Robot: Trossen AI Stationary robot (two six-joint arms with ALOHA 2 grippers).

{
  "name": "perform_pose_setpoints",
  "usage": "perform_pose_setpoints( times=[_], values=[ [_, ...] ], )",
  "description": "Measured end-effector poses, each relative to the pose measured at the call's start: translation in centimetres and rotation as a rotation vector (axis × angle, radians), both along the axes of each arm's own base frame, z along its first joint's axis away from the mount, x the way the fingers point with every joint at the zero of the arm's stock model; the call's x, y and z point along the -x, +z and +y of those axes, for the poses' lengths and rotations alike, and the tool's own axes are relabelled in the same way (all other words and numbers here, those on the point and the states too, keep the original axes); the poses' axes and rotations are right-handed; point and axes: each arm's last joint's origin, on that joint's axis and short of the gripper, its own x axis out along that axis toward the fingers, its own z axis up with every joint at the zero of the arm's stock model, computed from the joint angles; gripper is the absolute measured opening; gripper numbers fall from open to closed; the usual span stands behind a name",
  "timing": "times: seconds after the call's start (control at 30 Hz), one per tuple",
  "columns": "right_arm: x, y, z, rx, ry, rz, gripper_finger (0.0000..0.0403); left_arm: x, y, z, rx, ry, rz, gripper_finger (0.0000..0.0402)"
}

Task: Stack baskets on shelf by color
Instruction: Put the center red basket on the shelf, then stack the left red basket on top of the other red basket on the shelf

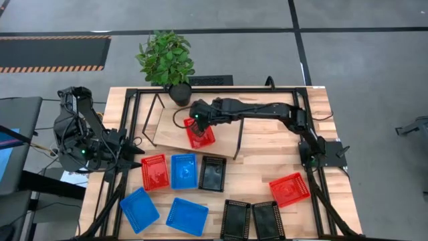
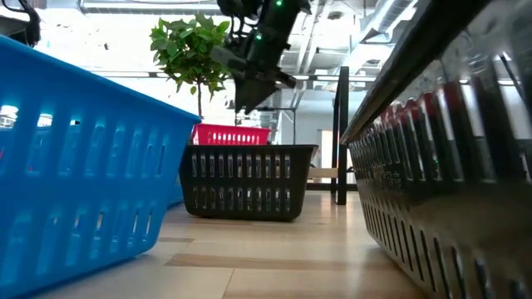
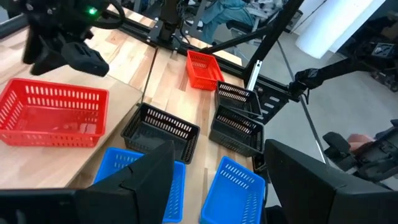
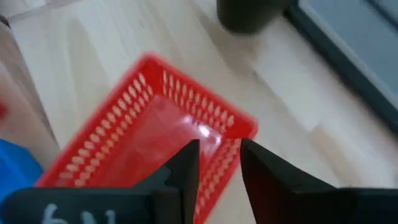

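While I watch from above, the shelf bears one red basket, empty, long axis running about 11 to 5 o'clock. My right gripper hovers at its 1 o'clock rim, fingers slightly apart, gripping nothing; left gripper waits open, far off.

This looks like a robotics lab or workshop in a large industrial hall. A plank table in a black metal frame stands on a grey concrete floor marked with hazard-striped tape. Behind it are exposed ceiling pipes, bright windows, other equipment and a potted plant.
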Motion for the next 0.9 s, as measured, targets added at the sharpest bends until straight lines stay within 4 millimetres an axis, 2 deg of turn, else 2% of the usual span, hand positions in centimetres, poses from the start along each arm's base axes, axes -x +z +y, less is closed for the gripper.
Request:
perform_pose_setpoints(
  times=[0.17,0.33,0.53,0.7,0.9],
  values=[
    [-0.2,-0.7,-0.7,-0.010,0.005,0.010,0.0099,0.0,-0.1,0.0,-0.007,0.000,0.004,0.0237],
    [-0.2,-2.8,-1.7,-0.022,-0.019,0.095,0.0072,0.0,-0.1,0.1,-0.011,0.001,0.006,0.0237],
    [-0.2,-4.2,-2.0,-0.043,-0.058,0.147,0.0055,0.0,-0.1,0.0,-0.011,0.001,0.006,0.0237],
    [0.5,-4.7,-2.1,-0.078,-0.133,0.200,0.0044,0.0,-0.1,0.1,-0.014,0.002,0.007,0.0237],
    [0.3,-4.1,-1.1,-0.074,-0.105,0.183,0.0030,0.0,-0.1,0.1,-0.015,0.003,0.007,0.0237]
  ],
)
